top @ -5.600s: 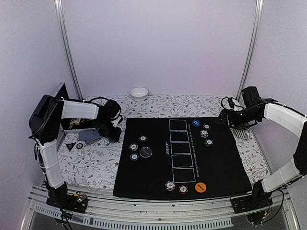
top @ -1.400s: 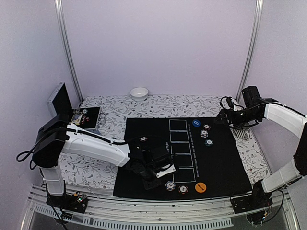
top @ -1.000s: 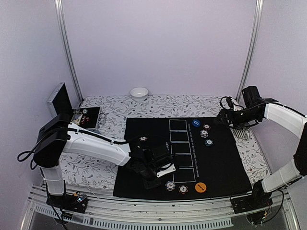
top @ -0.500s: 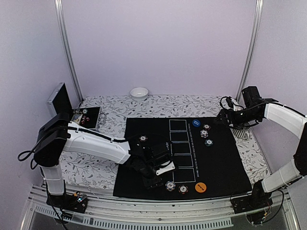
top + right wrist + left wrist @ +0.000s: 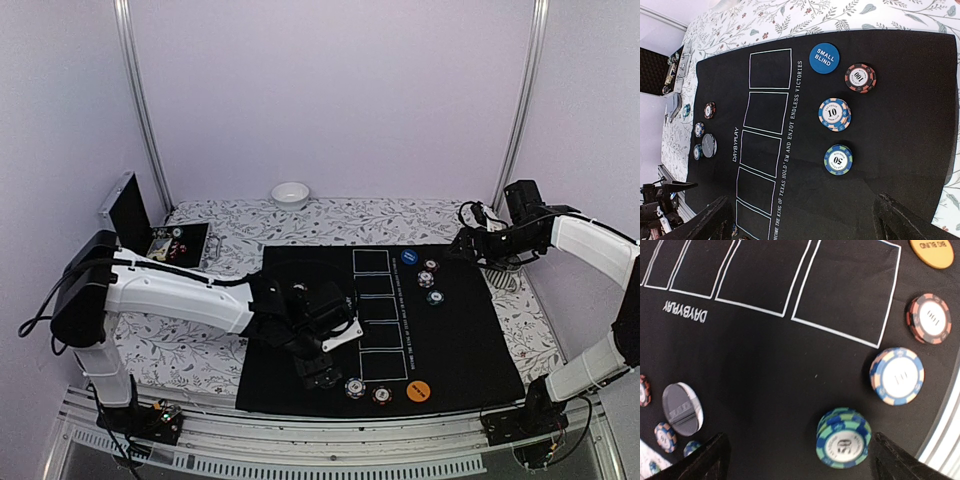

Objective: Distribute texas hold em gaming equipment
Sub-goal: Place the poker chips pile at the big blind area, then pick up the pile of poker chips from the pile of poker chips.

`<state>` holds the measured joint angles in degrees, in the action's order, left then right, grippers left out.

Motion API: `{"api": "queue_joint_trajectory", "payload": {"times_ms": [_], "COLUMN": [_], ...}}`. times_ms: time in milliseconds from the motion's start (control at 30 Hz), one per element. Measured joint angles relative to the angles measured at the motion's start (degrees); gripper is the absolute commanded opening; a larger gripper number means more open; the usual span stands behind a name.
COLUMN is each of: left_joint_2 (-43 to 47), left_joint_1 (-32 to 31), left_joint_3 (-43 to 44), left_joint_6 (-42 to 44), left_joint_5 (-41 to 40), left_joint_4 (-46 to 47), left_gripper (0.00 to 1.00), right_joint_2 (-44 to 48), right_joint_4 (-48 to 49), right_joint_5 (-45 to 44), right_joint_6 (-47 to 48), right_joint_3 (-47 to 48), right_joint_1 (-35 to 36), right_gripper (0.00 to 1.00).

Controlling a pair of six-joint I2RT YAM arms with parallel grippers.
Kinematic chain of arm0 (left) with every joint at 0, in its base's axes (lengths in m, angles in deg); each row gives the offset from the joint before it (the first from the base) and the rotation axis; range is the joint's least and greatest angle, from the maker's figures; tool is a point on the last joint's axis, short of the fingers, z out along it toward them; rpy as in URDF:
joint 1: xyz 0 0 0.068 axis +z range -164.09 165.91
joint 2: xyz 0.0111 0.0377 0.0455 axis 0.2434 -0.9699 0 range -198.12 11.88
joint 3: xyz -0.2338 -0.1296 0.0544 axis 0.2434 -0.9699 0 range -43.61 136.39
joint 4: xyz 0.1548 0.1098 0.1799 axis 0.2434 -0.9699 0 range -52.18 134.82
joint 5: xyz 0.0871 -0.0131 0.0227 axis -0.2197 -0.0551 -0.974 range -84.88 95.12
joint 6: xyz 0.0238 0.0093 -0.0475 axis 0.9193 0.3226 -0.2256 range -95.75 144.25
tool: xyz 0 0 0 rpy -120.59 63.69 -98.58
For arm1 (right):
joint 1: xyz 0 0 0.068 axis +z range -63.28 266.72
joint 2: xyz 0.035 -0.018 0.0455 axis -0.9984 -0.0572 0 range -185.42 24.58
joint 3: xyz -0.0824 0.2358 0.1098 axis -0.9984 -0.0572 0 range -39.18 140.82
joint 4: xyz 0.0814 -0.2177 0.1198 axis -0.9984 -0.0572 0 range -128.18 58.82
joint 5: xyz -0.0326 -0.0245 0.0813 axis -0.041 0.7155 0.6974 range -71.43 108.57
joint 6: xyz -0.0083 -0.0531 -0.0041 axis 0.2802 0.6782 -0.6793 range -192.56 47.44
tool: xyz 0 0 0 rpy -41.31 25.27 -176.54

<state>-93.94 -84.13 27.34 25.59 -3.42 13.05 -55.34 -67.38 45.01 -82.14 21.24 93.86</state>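
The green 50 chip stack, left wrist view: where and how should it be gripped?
Take the green 50 chip stack by its striped rim, jaws across the width, from straight above. It lies flat on the black mat, round and low, so only its edge gives opposing faces.

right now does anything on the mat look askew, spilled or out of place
Nothing looks spilled or damaged. The one slight oddity is the green 50 chip stack on the black mat, between the fingers of the open left gripper. Its chips sit a little staggered rather than squarely on top of each other.
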Motion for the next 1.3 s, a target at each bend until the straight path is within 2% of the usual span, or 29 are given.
{"api": "queue_joint_trajectory", "payload": {"times_ms": [167, 267, 433, 567, 667, 833, 1000, 1300], "left_joint_2": [5.1, 10.9, 17.2, 15.7, 11.8, 4.9, 0.8, -1.4], "left_joint_1": [0.9, 4.7, 21.8, 36.7, 43.6, 45.7, 45.7, 45.7], "left_joint_3": [0.0, 0.5, 5.3, 5.7, 4.1, 1.3, -0.1, -2.4], "left_joint_6": [0.0, -1.0, -6.0, -9.4, -11.1, -12.2, -12.3, -12.5], "left_joint_5": [-1.4, -0.7, -1.7, -2.2, -1.9, -1.0, -1.3, 1.0], "left_joint_4": [-3.3, -4.2, -7.0, -8.0, -7.7, -5.8, -4.8, -3.3], "left_gripper": [0.98, 0.98, 0.98, 0.98, 0.98, 0.97, 0.83, 0.83], "right_joint_2": [0.0, 0.0, 0.0, 0.1, 0.4, 1.5, 1.6, 1.6], "right_joint_4": [0.0, 0.0, 0.0, 0.0, 0.0, 0.0, 0.0, 0.0], "right_joint_5": [0.3, 0.3, 0.3, 0.3, 0.3, -0.1, -0.3, -0.3], "right_joint_6": [0.0, 0.0, 0.0, 0.0, 0.0, 0.0, 0.0, 0.2], "right_joint_3": [0.0, 0.0, 0.0, 0.0, 0.0, 0.0, 0.0, 0.0], "right_joint_1": [0.0, 0.0, 0.0, 0.0, 0.0, 0.0, 0.0, 0.0], "right_gripper": [0.99, 0.99, 0.99, 0.99, 0.99, 0.99, 0.99, 0.99]}}
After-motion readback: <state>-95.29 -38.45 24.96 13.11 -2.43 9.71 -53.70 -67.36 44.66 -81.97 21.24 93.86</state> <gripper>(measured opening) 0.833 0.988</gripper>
